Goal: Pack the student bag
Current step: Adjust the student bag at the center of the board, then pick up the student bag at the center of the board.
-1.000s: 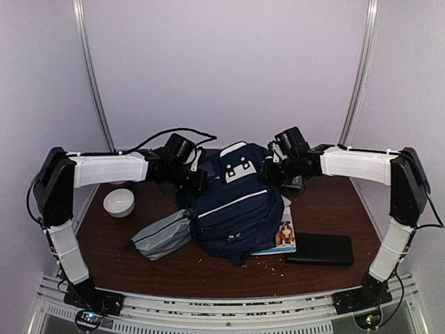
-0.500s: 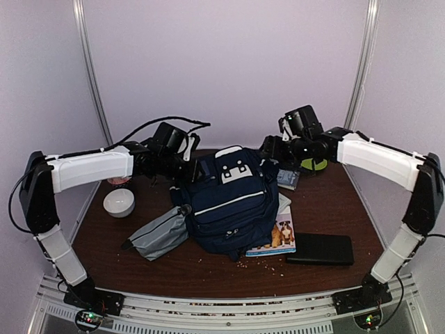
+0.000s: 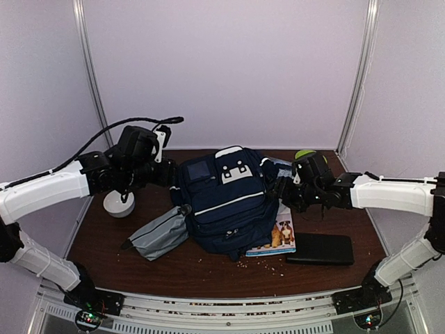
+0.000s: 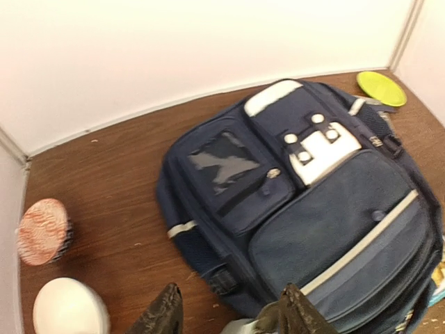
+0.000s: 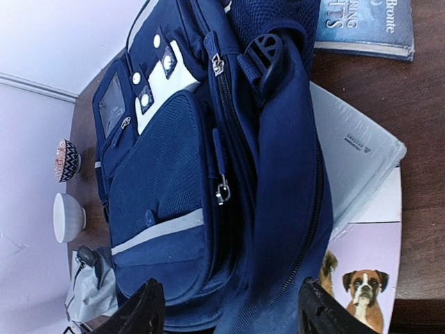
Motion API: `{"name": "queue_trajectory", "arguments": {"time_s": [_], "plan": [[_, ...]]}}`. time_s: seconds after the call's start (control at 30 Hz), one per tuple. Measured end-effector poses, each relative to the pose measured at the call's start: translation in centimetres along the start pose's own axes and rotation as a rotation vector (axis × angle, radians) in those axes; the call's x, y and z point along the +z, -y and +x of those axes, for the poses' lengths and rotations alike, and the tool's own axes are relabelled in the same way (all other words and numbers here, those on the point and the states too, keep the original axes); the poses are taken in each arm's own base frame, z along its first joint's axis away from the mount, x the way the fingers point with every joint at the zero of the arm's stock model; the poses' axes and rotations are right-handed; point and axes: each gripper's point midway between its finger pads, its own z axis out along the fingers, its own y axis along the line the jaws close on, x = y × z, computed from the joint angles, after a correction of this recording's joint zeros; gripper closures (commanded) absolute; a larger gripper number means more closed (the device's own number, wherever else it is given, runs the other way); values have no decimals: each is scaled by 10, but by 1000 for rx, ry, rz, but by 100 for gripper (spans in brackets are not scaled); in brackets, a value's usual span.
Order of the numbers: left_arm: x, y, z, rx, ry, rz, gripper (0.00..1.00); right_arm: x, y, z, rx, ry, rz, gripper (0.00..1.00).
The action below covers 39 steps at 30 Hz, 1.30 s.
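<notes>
From above, the large navy-blue striped fabric backpack (image 3: 226, 202) lay flat mid-table, with the left gripper (image 3: 161, 172) just off its upper-left corner and the right gripper (image 3: 279, 192) at its right edge. In the left wrist view, that gripper's fingers (image 4: 163, 316) stood apart and empty, the backpack just beyond them; a small white bowl (image 4: 68, 307) and a round patterned bowl (image 4: 43, 231) sat nearby, contents unclear. In the right wrist view, the fingers (image 5: 142, 313) were likewise spread, gripping nothing, with the backpack directly ahead.

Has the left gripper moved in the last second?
Yes. The left gripper has pulled back leftward off the student bag, toward the white bowl, which stayed put.
</notes>
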Motion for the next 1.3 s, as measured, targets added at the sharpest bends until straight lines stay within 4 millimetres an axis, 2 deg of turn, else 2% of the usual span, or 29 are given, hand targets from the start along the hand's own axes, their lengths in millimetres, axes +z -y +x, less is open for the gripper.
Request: {"name": "queue_trajectory", "arguments": {"time_s": [0.07, 0.2, 0.33, 0.47, 0.53, 0.7, 0.87, 0.97, 1.03, 1.07, 1.13, 1.2, 1.3], "plan": [[-9, -13, 4, 0, 15, -44, 6, 8, -4, 2, 13, -10, -11, 42], [-26, -35, 13, -16, 53, -109, 2, 26, -10, 9, 22, -42, -18, 53], [-38, -49, 21, -33, 88, -139, 2, 37, -8, 16, 18, -65, 4, 76], [-47, -47, 18, -34, 125, -100, 2, 38, -4, 17, 11, -66, 20, 100], [-55, -39, 14, -27, 169, -31, 3, 37, -4, 14, -5, -66, 34, 100], [-70, -9, 8, 52, 218, 170, 7, 28, -11, -17, -28, -37, 45, 100], [-57, 51, 19, 233, 137, 344, 13, 15, -15, -57, -60, 19, 63, 100], [-43, 93, 39, 368, 49, 423, 16, 12, -13, -69, -82, 33, 79, 100], [-33, 112, 55, 427, -5, 455, 16, 14, -5, -69, -93, 25, 104, 100], [-26, 120, 65, 459, -40, 469, 17, 16, -1, -68, -100, 17, 118, 94], [-14, 126, 81, 499, -98, 479, 18, 23, 10, -64, -117, -5, 156, 74], [-7, 129, 90, 528, -134, 483, 19, 25, 15, -64, -125, -9, 168, 58], [-1, 136, 91, 561, -156, 499, 20, 23, 15, -66, -147, -3, 165, 47]]}}
